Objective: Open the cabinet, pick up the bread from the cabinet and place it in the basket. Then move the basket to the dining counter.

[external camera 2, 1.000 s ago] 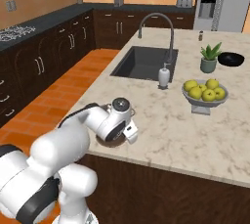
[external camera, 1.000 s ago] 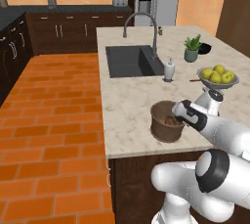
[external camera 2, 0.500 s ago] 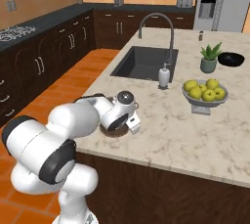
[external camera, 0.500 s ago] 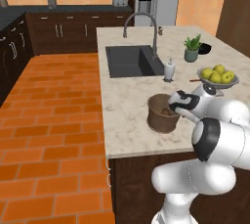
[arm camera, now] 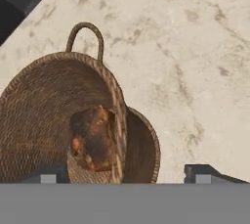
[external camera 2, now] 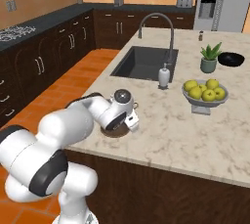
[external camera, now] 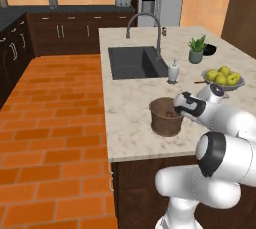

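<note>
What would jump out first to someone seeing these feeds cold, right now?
The brown basket standing on the dining counter near its front edge, with the white arm bent over it and the gripper straddling its rim. In the hand view the dark bread lies inside the basket. Further back sit a bowl of yellow-green fruit and the sink with its arched tap.

sitting on the marble top are one basket holding one bread, one grey bowl carrying five yellow-green fruits, one potted plant, one black dish and one soap dispenser.
</note>
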{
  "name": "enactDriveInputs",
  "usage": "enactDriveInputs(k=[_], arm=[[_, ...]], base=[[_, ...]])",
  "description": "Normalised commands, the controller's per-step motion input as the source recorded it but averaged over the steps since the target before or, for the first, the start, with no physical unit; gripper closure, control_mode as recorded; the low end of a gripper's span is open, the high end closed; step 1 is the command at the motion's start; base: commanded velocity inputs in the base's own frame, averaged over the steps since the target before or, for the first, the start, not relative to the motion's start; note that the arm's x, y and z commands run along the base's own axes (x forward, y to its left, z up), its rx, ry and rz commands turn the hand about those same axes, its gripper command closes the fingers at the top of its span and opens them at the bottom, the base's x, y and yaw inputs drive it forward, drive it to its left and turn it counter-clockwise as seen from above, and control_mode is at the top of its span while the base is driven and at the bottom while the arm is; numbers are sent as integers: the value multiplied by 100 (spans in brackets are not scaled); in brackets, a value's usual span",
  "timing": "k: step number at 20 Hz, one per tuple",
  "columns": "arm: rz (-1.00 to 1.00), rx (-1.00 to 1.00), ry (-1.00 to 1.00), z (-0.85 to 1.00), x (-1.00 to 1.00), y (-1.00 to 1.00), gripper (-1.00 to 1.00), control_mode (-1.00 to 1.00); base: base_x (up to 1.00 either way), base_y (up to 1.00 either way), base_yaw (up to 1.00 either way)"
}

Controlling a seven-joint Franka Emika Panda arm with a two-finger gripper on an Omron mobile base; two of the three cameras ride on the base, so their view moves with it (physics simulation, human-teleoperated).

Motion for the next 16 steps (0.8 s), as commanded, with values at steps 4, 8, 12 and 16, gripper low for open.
enactDriveInputs(k=[4,8,12,16], arm=[[0,-3,0,59,-56,3,-100,-100],[5,-5,-27,53,-100,18,-100,-100],[10,-18,-15,88,-100,27,-100,-100],[14,-22,-8,87,-100,59,-100,-100]], base=[[0,0,0],[0,0,0],[0,0,0],[0,0,0]])
